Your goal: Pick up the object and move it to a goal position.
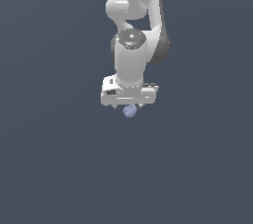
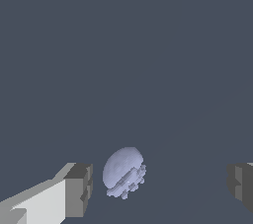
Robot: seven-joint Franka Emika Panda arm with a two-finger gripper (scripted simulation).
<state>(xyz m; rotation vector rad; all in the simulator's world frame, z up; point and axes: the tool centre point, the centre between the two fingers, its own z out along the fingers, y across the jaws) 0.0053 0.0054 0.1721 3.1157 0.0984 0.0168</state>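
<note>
The object point(image 2: 123, 172) is a small pale lavender-blue lump, rounded on one side and bumpy on the other. In the wrist view it lies between my two grey fingertips point(image 2: 79, 190), closer to one of them and touching neither. My gripper point(image 2: 160, 186) is open, its jaws spread wide apart. In the exterior view the white gripper point(image 1: 129, 107) hangs straight down over the object point(image 1: 130, 111), which peeks out just below the hand; the fingers are mostly hidden there.
A plain dark grey-blue surface point(image 1: 59, 159) fills both views. The white arm point(image 1: 133, 30) rises from the hand toward the top of the exterior view.
</note>
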